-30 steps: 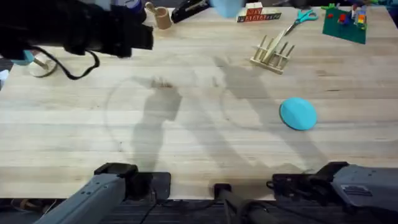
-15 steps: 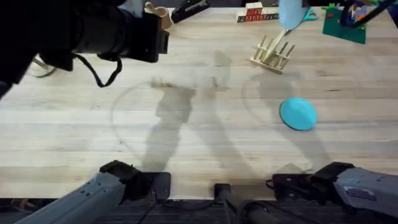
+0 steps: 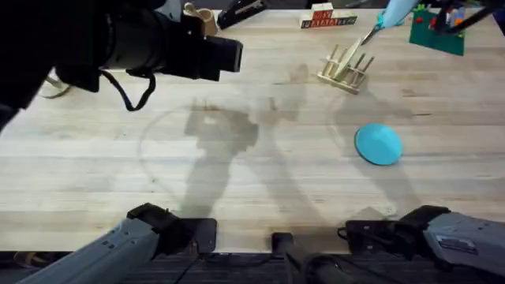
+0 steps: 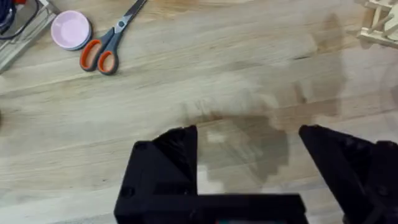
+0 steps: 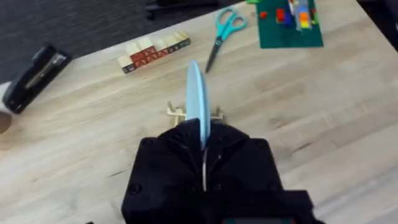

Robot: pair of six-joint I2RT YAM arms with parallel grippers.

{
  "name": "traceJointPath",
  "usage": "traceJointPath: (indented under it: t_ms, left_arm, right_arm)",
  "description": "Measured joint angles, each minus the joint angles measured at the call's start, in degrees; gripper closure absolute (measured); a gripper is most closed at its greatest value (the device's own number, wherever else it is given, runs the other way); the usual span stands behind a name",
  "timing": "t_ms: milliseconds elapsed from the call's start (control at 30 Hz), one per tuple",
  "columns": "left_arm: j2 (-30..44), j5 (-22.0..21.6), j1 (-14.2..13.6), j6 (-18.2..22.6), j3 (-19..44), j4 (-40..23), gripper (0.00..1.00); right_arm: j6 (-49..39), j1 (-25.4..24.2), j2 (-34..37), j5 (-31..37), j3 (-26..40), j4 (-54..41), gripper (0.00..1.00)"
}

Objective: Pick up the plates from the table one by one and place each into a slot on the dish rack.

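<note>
Holding still over the table (image 3: 237, 181): left gripper (image 4: 249, 162), jaws spread wide, holding nothing. Lying flat at near right, apart from both arms: teal plate (image 3: 379, 144), waiting its turn. Gripping the pale plate (image 5: 198, 102) on edge, jaws clamped: right gripper (image 5: 204, 149), now carrying it past the rack (image 3: 346, 68) toward the far right, seen at the far edge from overhead. Likely lining up over a slot; lowering between pegs not yet done.

Robot lab bench: plank table (image 3: 260, 181), scissors (image 4: 109, 40), lettered blocks (image 5: 152, 51), toy-brick board (image 5: 289, 25).
</note>
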Motion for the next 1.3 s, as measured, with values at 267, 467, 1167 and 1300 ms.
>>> traceJointPath:
  t_ms: [267,467,1167,1300]
  left_arm:
    - [0.0,0.0,0.0,0.2,0.0,0.0,0.007]
    - [0.0,0.0,0.0,0.2,0.0,0.0,0.008]
    - [0.0,0.0,0.0,0.2,0.0,0.0,0.007]
    - [0.0,0.0,0.0,0.2,0.0,0.0,0.007]
  right_arm:
    - [10.9,-2.2,0.2,0.9,0.0,-7.5,0.971]
    - [13.3,-2.2,2.2,-0.7,0.0,-7.9,0.971]
    - [13.6,-9.4,9.3,-7.7,0.0,-7.2,0.971]
    - [12.3,-9.6,12.3,-9.3,0.0,-5.9,0.971]
